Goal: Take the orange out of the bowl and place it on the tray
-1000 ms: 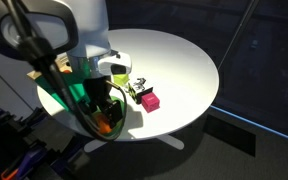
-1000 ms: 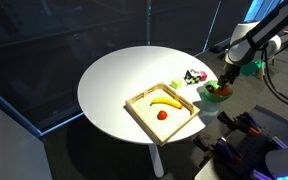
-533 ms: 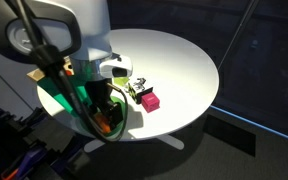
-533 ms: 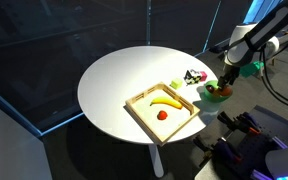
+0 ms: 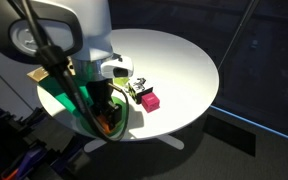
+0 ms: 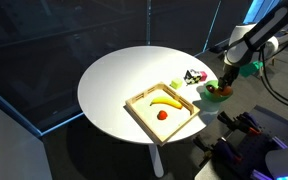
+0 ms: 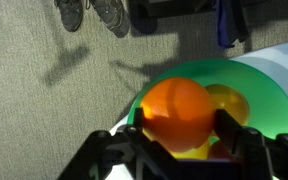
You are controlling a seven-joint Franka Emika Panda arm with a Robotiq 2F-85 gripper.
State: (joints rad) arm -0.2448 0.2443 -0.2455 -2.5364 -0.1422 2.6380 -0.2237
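In the wrist view the orange point(image 7: 179, 108) sits in the green bowl point(image 7: 276, 84), on top of a paler yellow fruit point(image 7: 232, 100). My gripper point(image 7: 181, 128) is shut on the orange, one dark finger point(image 7: 227, 130) pressed against each side. In an exterior view the gripper point(image 6: 225, 82) hangs down into the bowl point(image 6: 220, 94) at the table's edge. The wooden tray point(image 6: 134, 104) lies to its left, holding a banana point(image 6: 165, 102) and a red fruit point(image 6: 163, 114). In an exterior view the arm hides much of the bowl point(image 5: 79, 100).
The round white table point(image 6: 119, 75) carries a pink block point(image 5: 149, 100) and small mixed objects point(image 6: 193, 76) close to the bowl. The bowl overhangs the table's rim, with carpet floor point(image 7: 44, 110) below. Cables and equipment point(image 6: 249, 140) stand beside the table.
The fingers have closed in on the orange. The arm stays over the bowl with hardly any shift.
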